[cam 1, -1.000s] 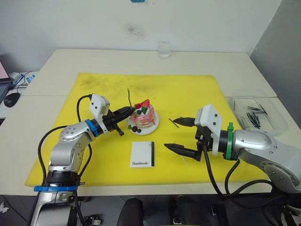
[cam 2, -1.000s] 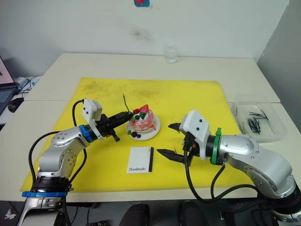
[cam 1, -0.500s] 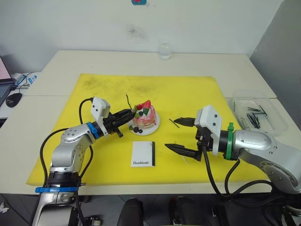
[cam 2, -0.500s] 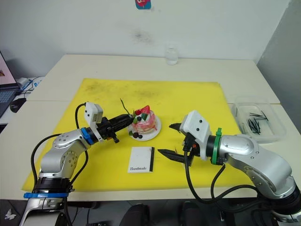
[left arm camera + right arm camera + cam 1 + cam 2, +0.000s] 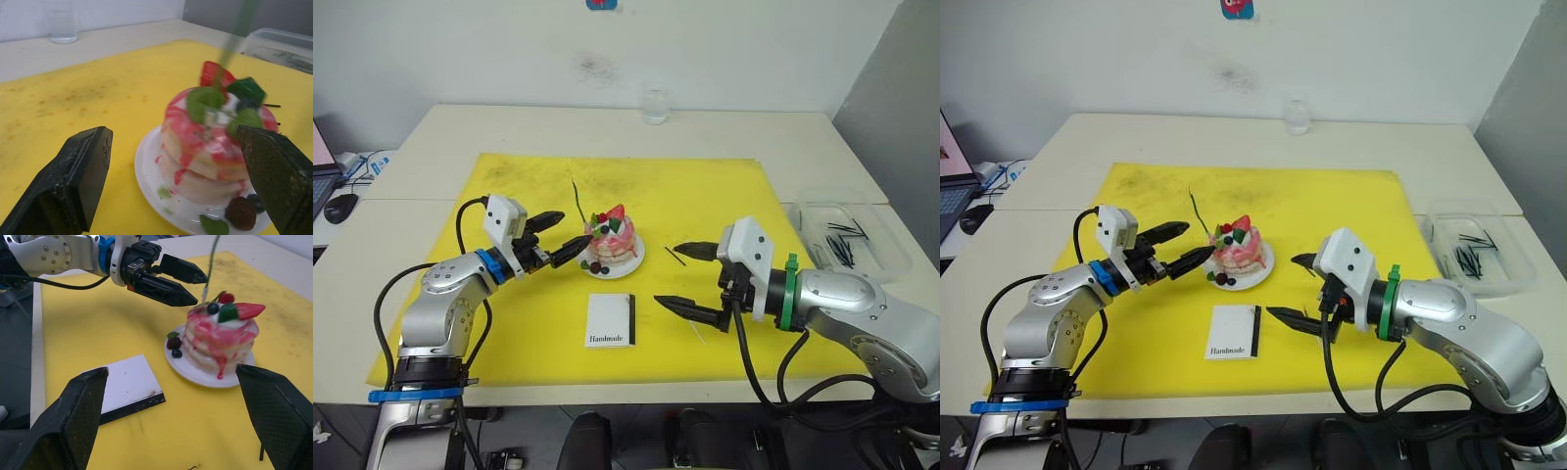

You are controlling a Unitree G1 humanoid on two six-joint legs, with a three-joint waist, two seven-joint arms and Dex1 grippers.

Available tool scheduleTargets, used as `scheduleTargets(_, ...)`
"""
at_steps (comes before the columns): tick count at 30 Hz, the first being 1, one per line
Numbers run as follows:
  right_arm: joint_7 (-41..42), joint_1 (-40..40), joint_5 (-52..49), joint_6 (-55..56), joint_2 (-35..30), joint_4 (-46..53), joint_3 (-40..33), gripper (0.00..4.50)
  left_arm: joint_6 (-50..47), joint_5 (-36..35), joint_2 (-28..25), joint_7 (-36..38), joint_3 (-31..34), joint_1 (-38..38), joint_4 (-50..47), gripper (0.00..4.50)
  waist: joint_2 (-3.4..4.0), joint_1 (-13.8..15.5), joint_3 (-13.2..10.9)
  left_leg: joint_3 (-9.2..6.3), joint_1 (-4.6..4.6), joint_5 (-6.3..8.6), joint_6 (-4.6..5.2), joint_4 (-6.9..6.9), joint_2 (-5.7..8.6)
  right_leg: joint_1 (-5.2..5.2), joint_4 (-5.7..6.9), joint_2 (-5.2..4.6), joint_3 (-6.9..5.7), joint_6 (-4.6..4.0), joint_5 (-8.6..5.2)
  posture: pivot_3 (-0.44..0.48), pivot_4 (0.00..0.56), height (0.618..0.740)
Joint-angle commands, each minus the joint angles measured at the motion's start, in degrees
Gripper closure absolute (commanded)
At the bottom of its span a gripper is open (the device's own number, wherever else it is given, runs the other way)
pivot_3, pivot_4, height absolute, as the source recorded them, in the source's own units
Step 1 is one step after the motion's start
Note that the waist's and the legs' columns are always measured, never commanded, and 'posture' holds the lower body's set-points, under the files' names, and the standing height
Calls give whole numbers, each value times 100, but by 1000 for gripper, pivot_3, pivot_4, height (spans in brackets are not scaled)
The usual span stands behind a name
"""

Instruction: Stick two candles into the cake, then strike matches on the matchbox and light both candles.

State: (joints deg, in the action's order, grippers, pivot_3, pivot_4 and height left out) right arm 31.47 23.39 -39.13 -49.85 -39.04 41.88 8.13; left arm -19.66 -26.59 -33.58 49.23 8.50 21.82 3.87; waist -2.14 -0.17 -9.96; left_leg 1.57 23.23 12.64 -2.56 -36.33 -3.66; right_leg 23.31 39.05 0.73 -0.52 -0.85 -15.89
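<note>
Cake [image 5: 611, 238]: small round stack with pink frosting running down its sides, topped with a strawberry, green leaves and dark berries; it sits on a small white plate [image 5: 628, 264] near the middle of the yellow mat [image 5: 705, 196].
Green candle [image 5: 578, 201]: a very thin, slightly wavy stick planted in the cake's top on the robot's left side, leaning a little to the left.
Left tool [image 5: 560, 235]: released, fingers spread, just left of the cake and touching neither the cake nor the candle.
Right tool [image 5: 677, 278]: fingers wide apart and empty, above the mat to the right of the cake.
Matchbox [image 5: 610, 320]: flat white box with "Handmade" printed on it and a black strip along its right edge, lying on the mat in front of the plate.
Match [image 5: 674, 257]: one short dark stick lying on the mat by the right tool's upper finger.
Clear tray [image 5: 891, 259]: on the bench at far right, holding several dark sticks.
Glass [image 5: 655, 103]: at the far edge of the bench.
</note>
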Motion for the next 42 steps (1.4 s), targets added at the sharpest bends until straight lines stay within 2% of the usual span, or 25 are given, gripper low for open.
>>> scheduleTargets(1, 23, 99, 117, 161, 70, 31, -58, 152, -31, -78, -204, 16, 215, -43, -455, 12, 0, 0, 0, 0, 0, 0, 0, 0, 0, 0, 0, 0, 0, 0, 0, 0, 150, 740)
scheduleTargets(5, 58, -80, 126, 171, -34, 112, -267, 152, -298, -262, -693, 256, 437, -311, -949, 12, 0, -9, 0, 1, 0, 0, 0, 3, -3, 2, -2, 0, 1, 0, 0, 0, 150, 740)
scheduleTargets(9, 69, -524, 1, 116, -284, 327, -705, 152, -1173, -835, -1532, 760, 756, -922, -1784, 12, 0, -18, 0, 3, 0, 0, 0, 14, -5, 7, -7, -2, 4, -1, -1, 0, 150, 740)
scheduleTargets(11, 57, -843, -55, 67, -423, 463, -931, 152, -1404, -960, -1949, 1083, 922, -1372, -2026, 12, 1, -20, -1, 5, -5, 0, -1, 23, -6, 7, -8, -7, 7, -3, -3, 0, 150, 740)
scheduleTargets(14, 58, -1525, 96, 107, -700, 754, -1101, 152, -1532, -1115, -2266, 1395, 1018, -1899, -2434, 12, 1, -8, -1, 7, -19, 0, -1, 28, -6, 0, -7, -12, 7, -9, -7, 0, 150, 740)
scheduleTargets(17, -208, -1968, 319, 121, -711, 941, -942, 152, -1683, -1421, -2217, 1446, 832, -2144, -3091, 12, 1, 4, -1, 5, -22, 0, -1, 28, -9, -3, -5, -21, 1, -12, -9, 0, 150, 740)
scheduleTargets(22, -777, -2298, 1043, 147, -416, 931, -128, 152, -1858, -1777, -1861, 1290, 127, -2149, -4014, 12, 0, -1, 0, 7, -31, 0, -1, 24, -6, -12, -3, -34, 8, -3, -4, 0, 150, 740)
scheduleTargets(27, -1347, -2370, 1668, 92, 70, 589, 408, 152, -1669, -1571, -1680, 1303, -324, -1984, -3960, 12, 0, -3, 0, 10, -30, 0, -1, 25, 5, -9, -4, -22, 10, -1, -3, 0, 150, 740)
scheduleTargets(33, -1469, -2585, 2055, 156, 316, 360, 637, 152, -1352, -1360, -1607, 1401, -506, -1954, -3767, 12, 0, -3, 0, 8, -29, 0, -1, 27, 0, -6, -4, -8, 9, -12, -9, 0, 150, 740)
scheduleTargets(36, -1445, -2671, 2159, 167, 438, 252, 745, 694, -1203, -1230, -1527, 1371, -580, -1976, -3730, 0, 0, -3, 0, 6, -29, 0, -1, 28, -2, -6, -4, -6, 7, -14, -10, 0, 150, 740)
scheduleTargets(42, -1388, -2694, 2173, 52, 574, 330, 755, 2887, -1129, -1158, -1478, 1323, -610, -2039, -3767, 0, -1, -3, 1, 6, -31, 0, -1, 27, -1, -7, -4, -6, 8, -13, -9, 0, 150, 740)
